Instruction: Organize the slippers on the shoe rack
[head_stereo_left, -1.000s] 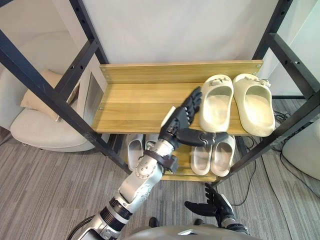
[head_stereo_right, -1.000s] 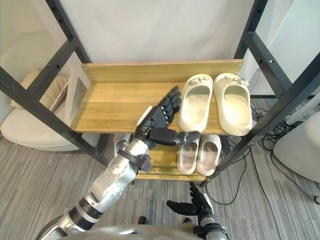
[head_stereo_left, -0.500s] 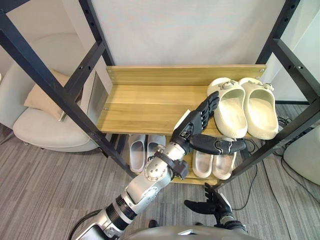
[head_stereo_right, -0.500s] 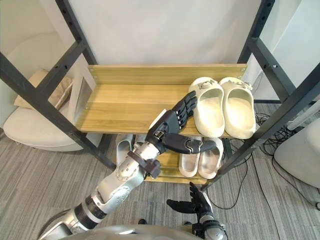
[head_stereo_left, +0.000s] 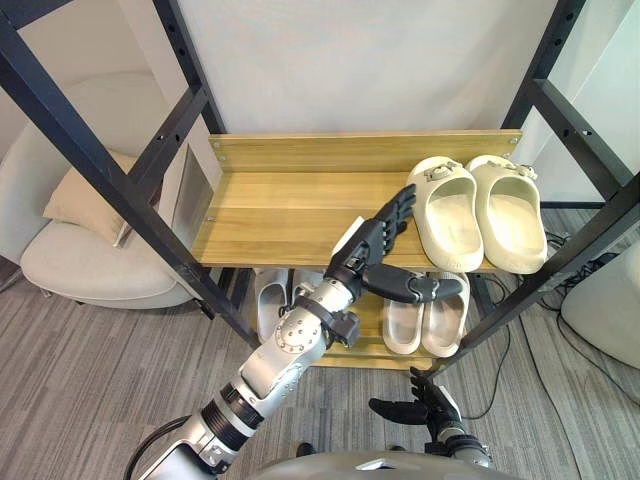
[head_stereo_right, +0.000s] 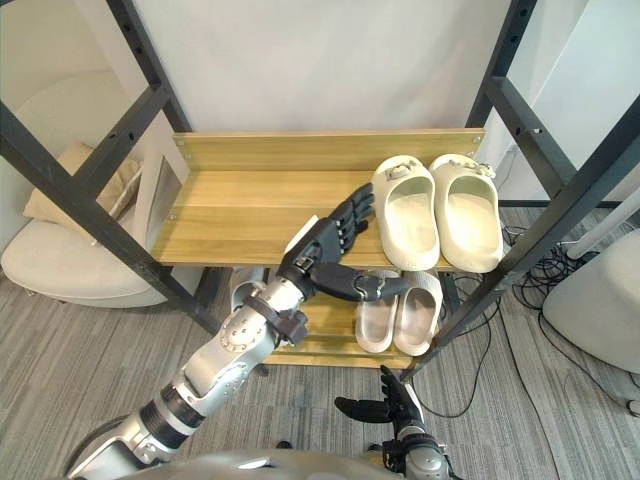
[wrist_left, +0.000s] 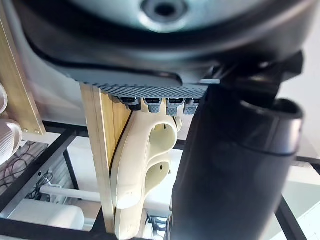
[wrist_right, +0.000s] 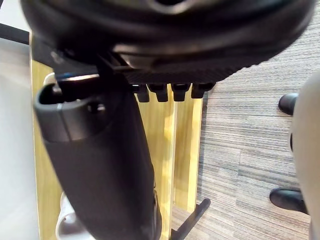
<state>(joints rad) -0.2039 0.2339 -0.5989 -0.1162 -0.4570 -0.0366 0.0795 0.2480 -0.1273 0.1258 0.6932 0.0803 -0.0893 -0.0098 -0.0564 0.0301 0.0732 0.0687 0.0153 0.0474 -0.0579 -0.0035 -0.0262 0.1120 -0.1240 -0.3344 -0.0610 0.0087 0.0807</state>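
Two cream slippers are set side by side at the right end of the upper shelf (head_stereo_left: 270, 205) of the shoe rack: the inner slipper (head_stereo_left: 446, 212) and the outer slipper (head_stereo_left: 511, 212), heels toward the front edge. They are judged to be moulded foam: light, thick-soled, slightly springy and smooth, so easily slid across the wood and hard to damage. A hold is best taken at the open heel, thumb in the footbed and fingers under the sole, or across the raised toe band. The left hand (head_stereo_left: 368, 250) is held flat above the shelf, fingers straight and thumb spread, with nothing grasped. Its fingertips lie just beside the inner slipper's left wall; contact cannot be confirmed. The right hand (head_stereo_left: 415, 408) is seen in front of the rack, well above the floor, fingers relaxed and empty. Further slippers (head_stereo_left: 426, 315) are stored on the lower shelf.
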